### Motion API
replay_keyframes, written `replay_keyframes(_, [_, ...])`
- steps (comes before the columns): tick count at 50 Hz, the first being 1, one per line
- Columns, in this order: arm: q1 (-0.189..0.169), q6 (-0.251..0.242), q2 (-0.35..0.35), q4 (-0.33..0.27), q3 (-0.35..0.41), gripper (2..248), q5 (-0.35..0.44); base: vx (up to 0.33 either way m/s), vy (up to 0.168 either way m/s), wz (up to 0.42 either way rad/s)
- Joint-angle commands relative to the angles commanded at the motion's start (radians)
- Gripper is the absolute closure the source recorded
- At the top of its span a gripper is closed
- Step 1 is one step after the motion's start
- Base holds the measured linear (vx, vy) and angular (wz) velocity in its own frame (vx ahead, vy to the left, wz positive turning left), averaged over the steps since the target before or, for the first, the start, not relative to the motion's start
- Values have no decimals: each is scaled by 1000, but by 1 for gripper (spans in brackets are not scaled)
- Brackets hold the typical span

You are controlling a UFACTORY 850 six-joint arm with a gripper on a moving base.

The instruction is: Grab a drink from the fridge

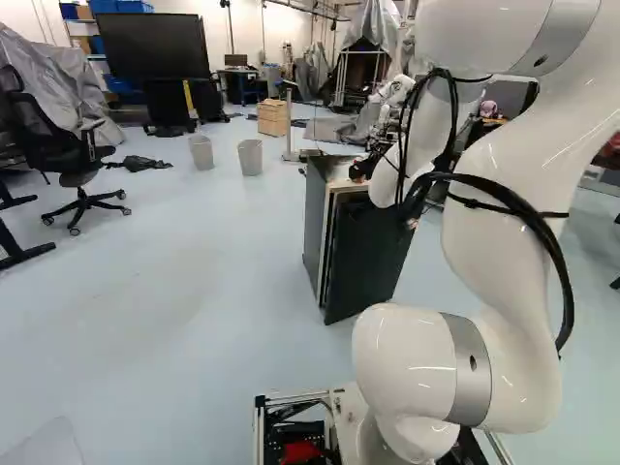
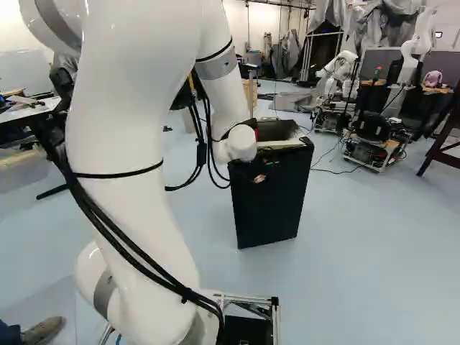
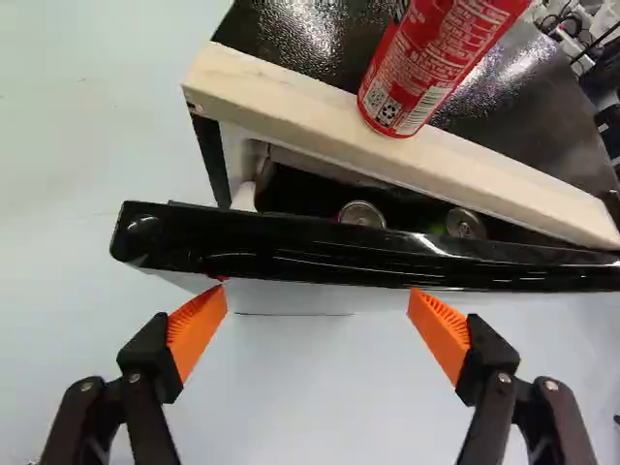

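In the right base view the gripper (image 2: 260, 178) is at the upper front of the black fridge (image 2: 269, 215). The wrist view has the gripper (image 3: 318, 315) open, its orange pads wide apart just outside the top edge of the fridge door (image 3: 291, 254), nothing held between them. That door stands slightly ajar. Through the gap behind it show two can tops, one silver (image 3: 362, 214) and another (image 3: 466, 224) partly covered by the door edge. A red can (image 3: 431, 68) stands on the fridge top, by its pale wooden front strip (image 3: 291, 111). The cans' lower parts inside are hidden.
Two grey bins (image 1: 250, 157) and an office chair (image 1: 77, 160) stand on the floor at the left of the left base view. In the right base view another robot (image 2: 338, 79) and a wheeled base (image 2: 374, 147) are beyond the fridge, to its right.
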Motion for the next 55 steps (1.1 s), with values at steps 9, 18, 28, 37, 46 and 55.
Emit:
replay_keyframes(9, [11,0,-15,0,-18,3,0,0,0,0])
replay_keyframes(18, [21,0,-29,0,-36,3,0,0,0,0])
replay_keyframes(28, [32,0,-43,0,-53,3,0,0,0,0])
replay_keyframes(37, [41,0,-54,0,-68,3,0,0,0,0])
replay_keyframes(46, [50,0,-66,0,-83,3,0,0,0,0])
replay_keyframes(55, [58,0,-77,0,-97,3,0,0,0,0])
